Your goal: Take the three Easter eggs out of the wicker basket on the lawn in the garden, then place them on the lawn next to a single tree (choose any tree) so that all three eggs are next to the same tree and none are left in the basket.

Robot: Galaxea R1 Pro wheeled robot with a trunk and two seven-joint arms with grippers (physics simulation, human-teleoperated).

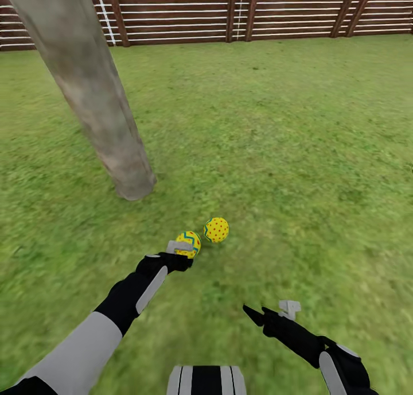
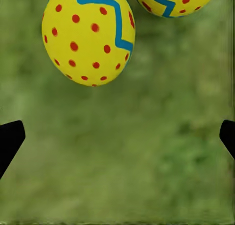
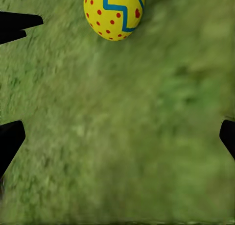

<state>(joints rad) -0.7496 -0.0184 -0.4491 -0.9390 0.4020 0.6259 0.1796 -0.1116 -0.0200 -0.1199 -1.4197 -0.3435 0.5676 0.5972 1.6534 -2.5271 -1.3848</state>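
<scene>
Two yellow Easter eggs with red dots lie on the lawn point(image 1: 287, 154) a short way from the base of the tree point(image 1: 109, 125). The nearer egg point(image 1: 189, 243) point(image 2: 88, 36) has a blue zigzag; the other egg point(image 1: 216, 229) point(image 2: 174, 0) lies just beyond it. My left gripper point(image 1: 183, 256) point(image 2: 117, 139) is open right behind the nearer egg, which rests past its fingertips. Nearer to me, my right gripper point(image 1: 255, 314) point(image 3: 117, 137) hangs open over bare grass, and a zigzag egg point(image 3: 113, 12) lies ahead of it. The wicker basket is out of view.
A brown slatted wooden fence point(image 1: 229, 10) closes the garden at the back. The thick leaning trunk stands to the left of the eggs. Open grass stretches to the right and front. A dark pointed shape point(image 3: 17, 24) shows beside the egg in the right wrist view.
</scene>
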